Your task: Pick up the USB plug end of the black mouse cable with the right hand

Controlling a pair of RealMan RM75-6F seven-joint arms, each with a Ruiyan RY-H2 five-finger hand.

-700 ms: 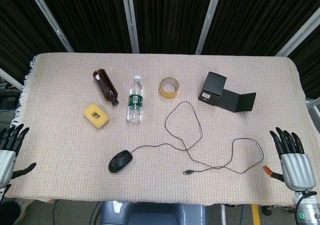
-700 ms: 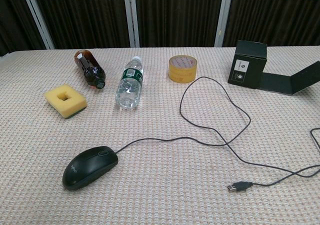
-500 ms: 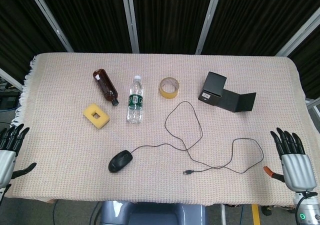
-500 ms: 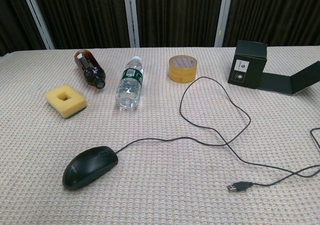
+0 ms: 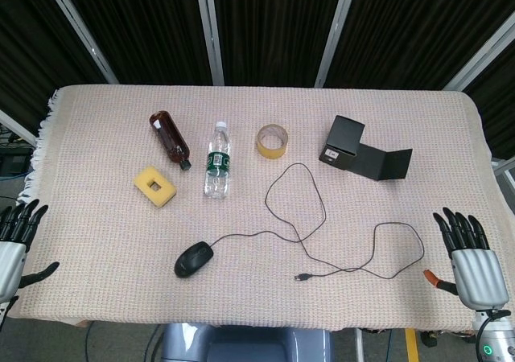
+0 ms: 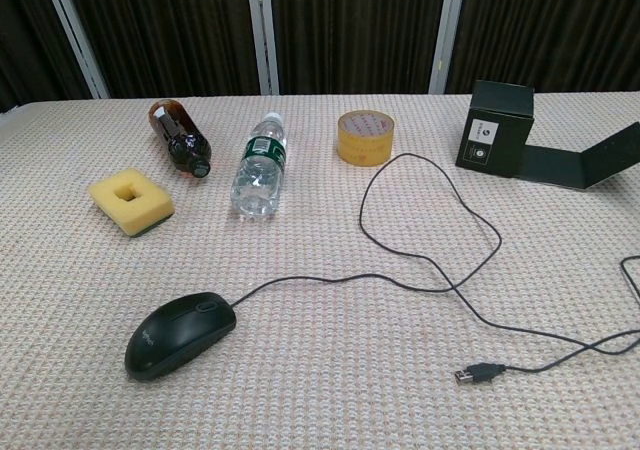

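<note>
Almost nothing has changed over the last moments: the right hand is seen at the near right edge of the surface exactly where it was, apart from a very slight shift, with its fingers spread wide and nothing held. The left hand is likewise unmoved at the near left edge, fingers apart and empty. From this it is judged that the reach has not yet begun and the whole task is still to be done.

The plug is found lying flat near the front edge, well apart from the right hand and toward the middle from it. The cable is led from it in loose loops across the cloth to the mouse, which sits near the front, left of the plug. A sideways reach inward and a fine pinch on a small, low object will probably be called for.

The surface is covered by a pale woven cloth. Further back are set a yellow sponge, a brown bottle and a clear bottle lying down, a roll of tape and an opened black box. Behind, dark curtains with pale uprights are seen.
</note>
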